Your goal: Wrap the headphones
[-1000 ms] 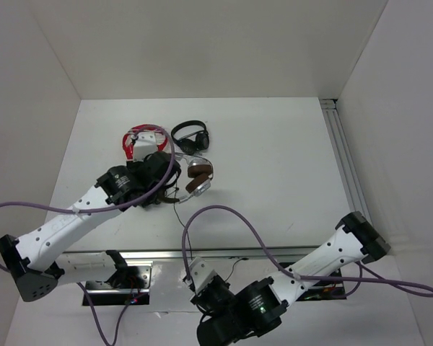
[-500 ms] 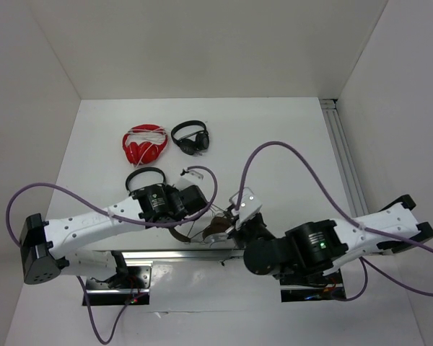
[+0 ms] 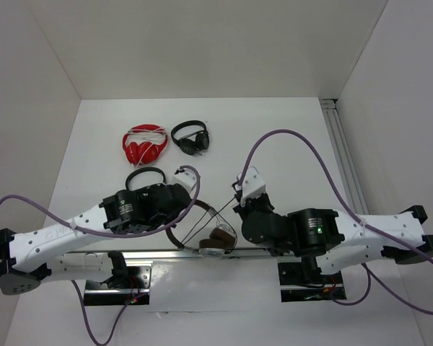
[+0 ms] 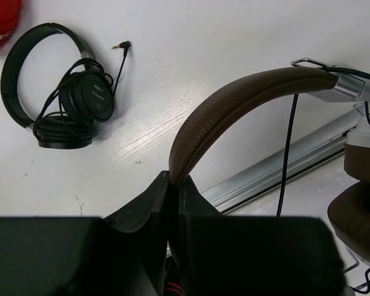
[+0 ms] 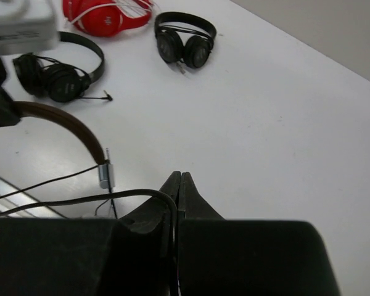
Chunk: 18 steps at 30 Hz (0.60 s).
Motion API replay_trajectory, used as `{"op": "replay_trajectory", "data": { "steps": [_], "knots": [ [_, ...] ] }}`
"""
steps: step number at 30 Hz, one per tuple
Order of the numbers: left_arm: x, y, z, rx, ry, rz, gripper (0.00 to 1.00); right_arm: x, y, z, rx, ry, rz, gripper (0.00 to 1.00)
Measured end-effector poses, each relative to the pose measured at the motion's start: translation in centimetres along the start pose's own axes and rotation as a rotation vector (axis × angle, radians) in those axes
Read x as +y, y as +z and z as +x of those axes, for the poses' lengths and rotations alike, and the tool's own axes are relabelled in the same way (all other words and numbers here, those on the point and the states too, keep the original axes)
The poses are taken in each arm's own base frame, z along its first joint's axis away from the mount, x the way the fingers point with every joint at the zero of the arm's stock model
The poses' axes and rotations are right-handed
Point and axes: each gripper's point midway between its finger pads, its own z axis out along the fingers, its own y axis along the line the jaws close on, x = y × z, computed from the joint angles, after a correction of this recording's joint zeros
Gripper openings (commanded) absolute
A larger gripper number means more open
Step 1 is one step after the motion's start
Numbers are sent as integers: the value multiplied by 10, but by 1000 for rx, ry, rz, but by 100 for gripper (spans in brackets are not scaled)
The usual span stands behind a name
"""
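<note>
The headphones (image 3: 218, 239), with brown headband, brown pads and silver cups, hang at the table's near edge. My left gripper (image 3: 190, 215) is shut on the brown headband (image 4: 234, 102), which arches up out of the jaws (image 4: 174, 180). Two brown ear pads show at the right edge of that view. The thin dark cable (image 3: 211, 222) runs up from the cups to my right gripper (image 3: 236, 206). That gripper (image 5: 180, 179) is shut with the cable (image 5: 129, 194) passing between its fingers. The headband (image 5: 68, 123) lies to its left.
A red pair (image 3: 144, 144) and a small black pair (image 3: 191, 137) lie at the back of the table. Another black pair (image 3: 144, 176) lies by my left arm, its plug loose (image 4: 118, 45). A metal rail (image 3: 289, 251) runs along the near edge, another (image 3: 343, 158) along the right side.
The headphones have moved from mid-table to the near edge, carried by my left gripper. My right arm has swung up from the bottom, and its gripper now holds the cable beside them.
</note>
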Motion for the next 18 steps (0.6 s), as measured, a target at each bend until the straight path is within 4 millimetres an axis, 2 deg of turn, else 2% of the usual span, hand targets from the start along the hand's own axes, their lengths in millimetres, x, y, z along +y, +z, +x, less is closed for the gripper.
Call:
{"op": "replay_trajectory", "data": {
  "steps": [6, 10, 14, 18],
  "knots": [
    [0, -18, -7, -33, 18, 65, 0, -20, 23, 13, 46, -55, 47, 0],
    [-4, -39, -13, -88, 23, 163, 0, -22, 43, 23, 67, -70, 26, 0],
    [-3, -62, -29, -169, -2, 226, 0, -24, 62, 25, 69, -50, 1, 0],
    [-1, -82, -44, -232, -31, 263, 0, -15, 82, 30, 70, -25, -53, 0]
  ]
}}
